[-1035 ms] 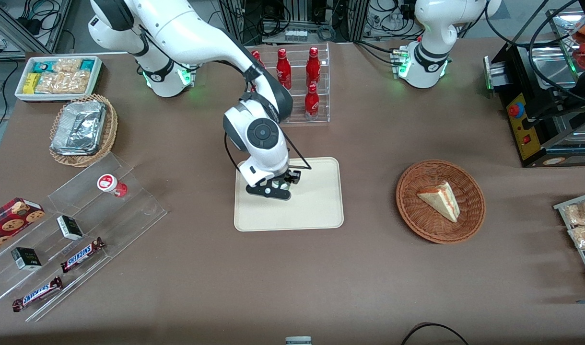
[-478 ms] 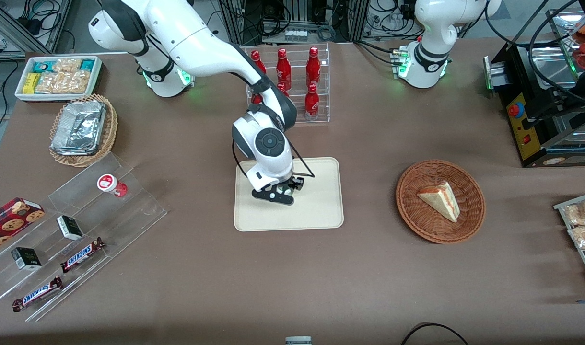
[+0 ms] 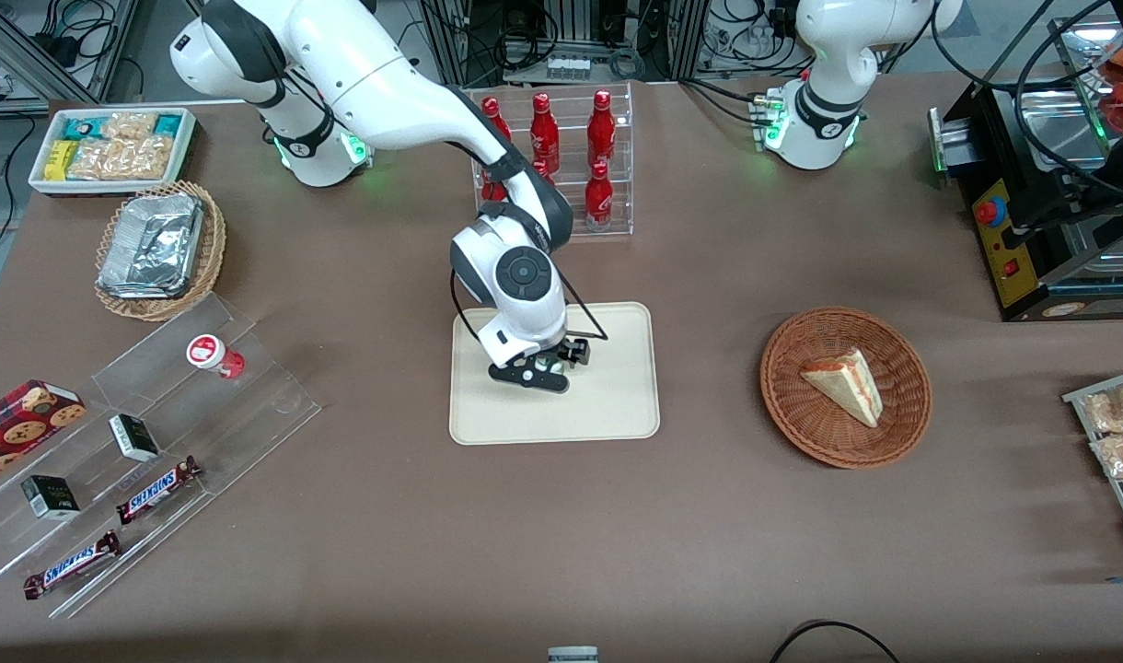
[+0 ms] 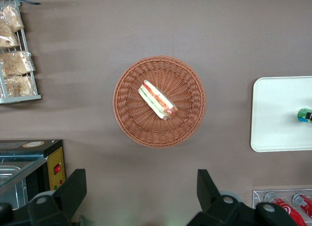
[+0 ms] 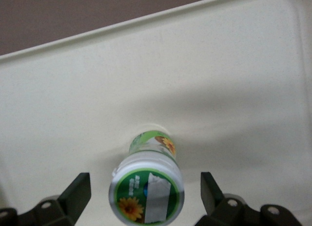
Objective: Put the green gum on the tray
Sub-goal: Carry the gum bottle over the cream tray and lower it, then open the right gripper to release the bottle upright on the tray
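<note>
The green gum [image 5: 147, 189] is a small green bottle with a white lid marked green and yellow. It stands upright on the cream-beige tray [image 5: 234, 89]. My right gripper [image 5: 145, 197] is open just above it, one finger on each side of the lid with a clear gap to both. In the front view the gripper [image 3: 545, 366] hangs low over the tray [image 3: 617, 405], and the gum [image 3: 549, 366] is mostly hidden under the hand. The left wrist view shows the gum [image 4: 305, 115] well inside the tray, at the picture's right edge.
A clear rack of red bottles [image 3: 561, 157] stands just past the tray, close to my arm. A wicker basket with a sandwich [image 3: 845, 387] lies toward the parked arm's end. The stepped stand with a red gum bottle [image 3: 214, 355] lies toward the working arm's end.
My gripper has moved a little toward the parked arm's end over the tray and lowered, and its fingers now stand apart from the gum, which rests on the tray.
</note>
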